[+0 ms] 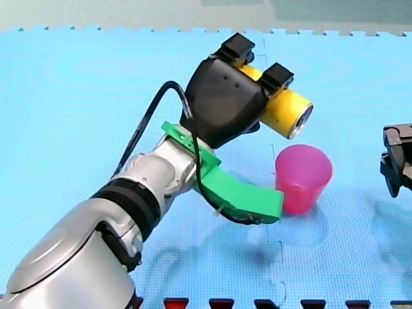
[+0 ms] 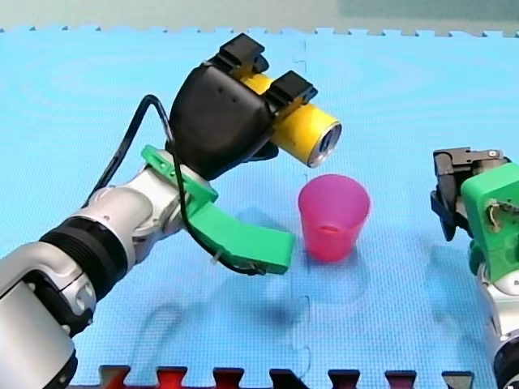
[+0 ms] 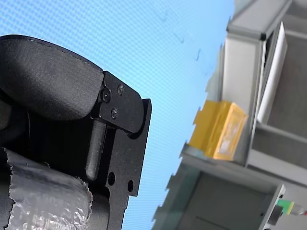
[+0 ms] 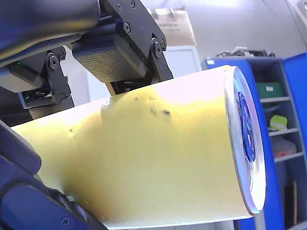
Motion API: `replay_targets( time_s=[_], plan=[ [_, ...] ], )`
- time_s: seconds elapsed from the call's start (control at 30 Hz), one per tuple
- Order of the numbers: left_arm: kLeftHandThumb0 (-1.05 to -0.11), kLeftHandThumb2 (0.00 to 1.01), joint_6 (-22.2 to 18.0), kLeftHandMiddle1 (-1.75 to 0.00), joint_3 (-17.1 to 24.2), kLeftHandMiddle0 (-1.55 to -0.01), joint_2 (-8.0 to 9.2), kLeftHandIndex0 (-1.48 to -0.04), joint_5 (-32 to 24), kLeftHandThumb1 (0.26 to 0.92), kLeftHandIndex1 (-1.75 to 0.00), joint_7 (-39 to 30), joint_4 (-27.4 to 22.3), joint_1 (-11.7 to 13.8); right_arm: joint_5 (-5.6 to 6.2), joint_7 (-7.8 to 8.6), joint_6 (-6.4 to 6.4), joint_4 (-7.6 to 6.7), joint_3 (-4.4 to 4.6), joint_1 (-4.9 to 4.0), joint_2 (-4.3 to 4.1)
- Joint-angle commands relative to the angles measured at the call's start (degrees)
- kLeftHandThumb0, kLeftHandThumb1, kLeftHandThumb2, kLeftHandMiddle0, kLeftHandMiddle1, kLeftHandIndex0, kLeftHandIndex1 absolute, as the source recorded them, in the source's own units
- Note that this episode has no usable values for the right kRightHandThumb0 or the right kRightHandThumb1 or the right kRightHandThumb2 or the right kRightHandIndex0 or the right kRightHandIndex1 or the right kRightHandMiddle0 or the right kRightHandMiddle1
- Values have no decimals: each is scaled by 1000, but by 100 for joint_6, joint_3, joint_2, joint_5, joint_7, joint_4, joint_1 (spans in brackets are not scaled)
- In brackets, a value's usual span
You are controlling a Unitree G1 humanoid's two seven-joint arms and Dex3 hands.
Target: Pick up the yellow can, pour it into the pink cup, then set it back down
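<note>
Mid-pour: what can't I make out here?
Yellow can: rear end covered by the left hand in the head views.
Can's top: edge-on in the second wrist view; opening and any flow unreadable.
Pink cup: bottom hidden behind its near wall.
Right hand, at the mat right side: cut by the first head view's edge.

Scanning for lettering, and nothing legible comes up.
The yellow can [image 4: 144, 158] turns a bare yellow wall and a silver end to the second wrist camera, with no brand and no number. The pink cup [image 2: 332, 215] has blank sides. A cardboard box [image 4: 175, 21] behind the can carries dark print, too blurred to make out.
</note>
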Motion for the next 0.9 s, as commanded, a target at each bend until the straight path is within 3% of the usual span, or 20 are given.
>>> replay_targets(
  time_s=[0.0, 0.1, 0.23, 0.33, 0.47, 0.6, 0.87],
  plan=[
    [-371, 0, -80, -1163, 104, -888, 47, -967, -133, 891, -569, -17, -1, -11, 18, -3, -18, -28, -10, 12, -18],
    [-372, 0, -373, -1169, 365, -890, 74, -958, -442, 891, -589, -36, 21, 61, 6, -33, -6, -29, -4, 13, -12],
    [-367, 0, -922, -1260, 724, -904, 178, -1067, -867, 892, -292, 72, 50, 217, 53, -18, 14, -53, -35, 29, 8],
    [-375, 0, -1404, -962, 1048, -1007, 224, -1144, -1255, 888, -76, -13, 46, 363, 108, 49, 6, -69, -65, 46, 12],
    [-384, 0, -2112, -267, 1549, -1219, 252, -1192, -1846, 841, -7, -224, 41, 573, 239, 249, -6, -92, -136, 73, 23],
    [-431, 0, -2332, -139, 2060, -1278, 155, -1222, -2472, 798, -10, -762, 53, 767, 345, 418, -5, -114, -204, 95, 24],
    [-411, 0, -2810, -75, 2687, -1297, 198, -1232, -3103, 777, -5, -1393, 50, 1215, 433, 580, 18, -166, -281, 111, -2]
  ],
)
